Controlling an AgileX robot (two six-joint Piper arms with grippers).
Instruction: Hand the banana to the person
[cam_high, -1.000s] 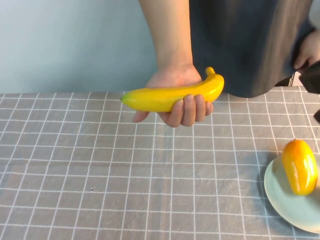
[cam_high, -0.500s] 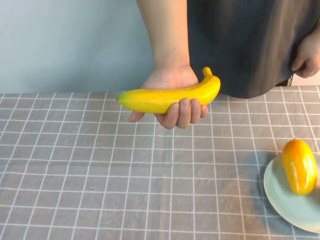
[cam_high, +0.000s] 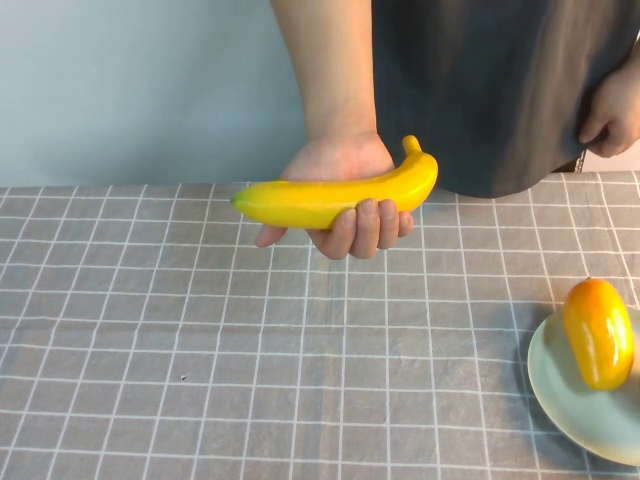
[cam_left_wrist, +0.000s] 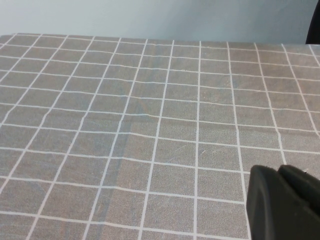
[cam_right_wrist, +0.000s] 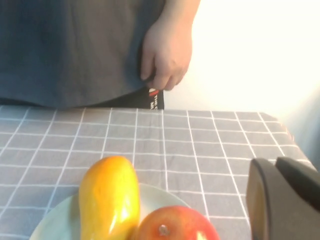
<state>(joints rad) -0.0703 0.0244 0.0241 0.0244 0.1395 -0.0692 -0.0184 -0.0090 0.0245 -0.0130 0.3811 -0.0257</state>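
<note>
We see the banana (cam_high: 335, 197) already in the person (cam_high: 480, 90)'s hand (cam_high: 340, 190), held level above the far side of the table (cam_high: 200, 330), fingers curled under its middle and the stem nub pointing toward the shirt. By our reading the handover is done. Neither gripper shows in the high view. The left gripper (cam_left_wrist: 285, 202) appears only in its own wrist view, as a dark fingertip low over bare checked cloth; the right gripper (cam_right_wrist: 282, 197) likewise shows only one dark tip, well above the level of the plate (cam_high: 570, 400) at the table's right edge. Both are closed — neither holds anything that we can see.

The risks from here look small. The right gripper sits well above the level of the plate with the mango (cam_right_wrist: 110, 197) and apple (cam_right_wrist: 175, 222), so only a careless dip could nudge the rim or roll fruit off. The person's grip is one-handed and near the centre — a loosened hold would drop the banana onto the cloth.
</note>
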